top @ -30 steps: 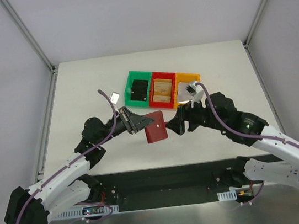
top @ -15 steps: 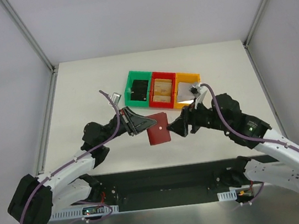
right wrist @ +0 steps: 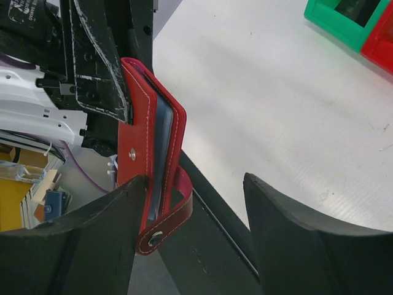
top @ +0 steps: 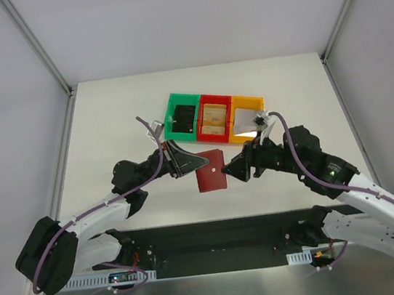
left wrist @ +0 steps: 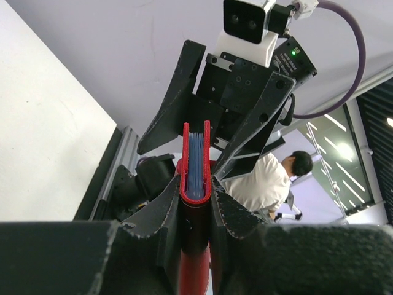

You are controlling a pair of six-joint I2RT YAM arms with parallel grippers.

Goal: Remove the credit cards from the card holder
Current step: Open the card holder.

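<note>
The card holder (top: 210, 170) is a dark red folded wallet held above the table's near edge. My left gripper (top: 192, 164) is shut on its left edge; in the left wrist view (left wrist: 195, 203) the fingers pinch the spine and grey-blue panels (left wrist: 195, 161) show between the red covers. My right gripper (top: 233, 166) is open at the wallet's right edge. In the right wrist view the card holder (right wrist: 142, 166) stands on edge against my left finger (right wrist: 92, 246), with its strap tab (right wrist: 166, 226) unsnapped and hanging between the fingers. No card shows outside it.
Green (top: 182, 118), red (top: 215, 119) and orange (top: 247, 120) bins sit in a row behind the grippers. My left wrist camera shows left of the green bin. The dark base rail (top: 217, 236) runs along the near table edge.
Both grippers and the card holder have shifted a little right and toward the near edge. The right gripper has stayed open at the wallet's right side.
</note>
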